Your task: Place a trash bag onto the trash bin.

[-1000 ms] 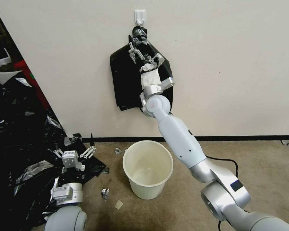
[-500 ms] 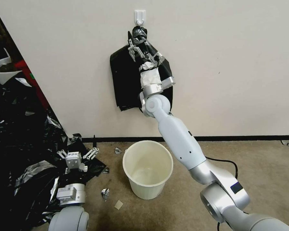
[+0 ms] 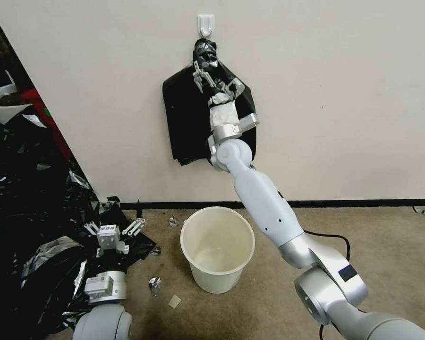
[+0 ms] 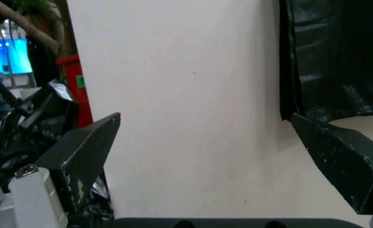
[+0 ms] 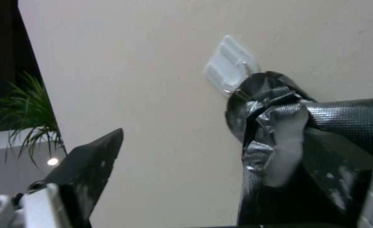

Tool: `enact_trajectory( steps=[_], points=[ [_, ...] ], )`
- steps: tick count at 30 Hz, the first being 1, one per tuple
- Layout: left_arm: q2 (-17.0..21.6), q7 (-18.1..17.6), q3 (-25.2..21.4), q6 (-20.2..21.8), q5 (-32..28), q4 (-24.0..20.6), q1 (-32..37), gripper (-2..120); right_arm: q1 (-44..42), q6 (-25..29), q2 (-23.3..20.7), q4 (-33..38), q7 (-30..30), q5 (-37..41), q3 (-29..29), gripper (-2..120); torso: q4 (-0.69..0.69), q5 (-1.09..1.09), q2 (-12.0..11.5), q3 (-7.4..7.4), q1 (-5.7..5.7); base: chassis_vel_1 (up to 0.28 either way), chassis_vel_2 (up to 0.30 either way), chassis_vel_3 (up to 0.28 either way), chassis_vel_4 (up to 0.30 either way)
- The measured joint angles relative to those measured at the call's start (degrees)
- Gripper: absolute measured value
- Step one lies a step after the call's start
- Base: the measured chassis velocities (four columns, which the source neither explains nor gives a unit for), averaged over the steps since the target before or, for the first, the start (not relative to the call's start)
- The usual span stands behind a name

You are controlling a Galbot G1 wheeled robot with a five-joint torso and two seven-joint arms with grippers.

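Before me a white wall hook (image 3: 206, 24), a heap of black plastic scraps (image 3: 28, 198), brown carpet (image 3: 387, 245)

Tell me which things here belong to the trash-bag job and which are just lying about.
In the job:
trash bin, standing empty on the carpet
black plastic bundle hanging from the wall hook
right pincer, open at the bundle's neck

Lying about:
heap of black plastic scraps
crumpled scrap on the carpet
white bowl
left pincer, open, idle low beside the heap
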Motion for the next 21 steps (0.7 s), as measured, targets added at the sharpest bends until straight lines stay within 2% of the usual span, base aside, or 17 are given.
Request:
enact_trajectory(
  steps=[2,3,6,21],
  points=[
    [-0.04,-0.1,-0.01,-0.22,0.18,0.01,0.17,100,0.49,0.0,0.38,-0.59,0.0,0.0,0.11,82,0.0,0.0,0.0,0.0,0.0,0.0,0.0,0.0,0.0],
    [-0.04,-0.1,-0.01,-0.22,0.18,0.01,0.17,100,0.49,0.0,0.38,-0.59,0.0,0.0,0.11,82,0.0,0.0,0.0,0.0,0.0,0.0,0.0,0.0,0.0],
    [-0.06,-0.26,-0.02,-0.33,0.29,0.0,0.3,100,0.88,-0.02,0.51,-1.75,-0.01,0.01,0.22,72,0.0,0.0,0.0,0.0,0.0,0.0,0.0,0.0,0.0],
    [-0.21,-0.61,0.2,-0.51,0.5,0.08,0.23,100,-0.9,-0.21,0.62,-0.97,0.29,0.2,0.57,71,0.0,0.0,0.0,0.0,0.0,0.0,0.0,0.0,0.0]
  ],
)
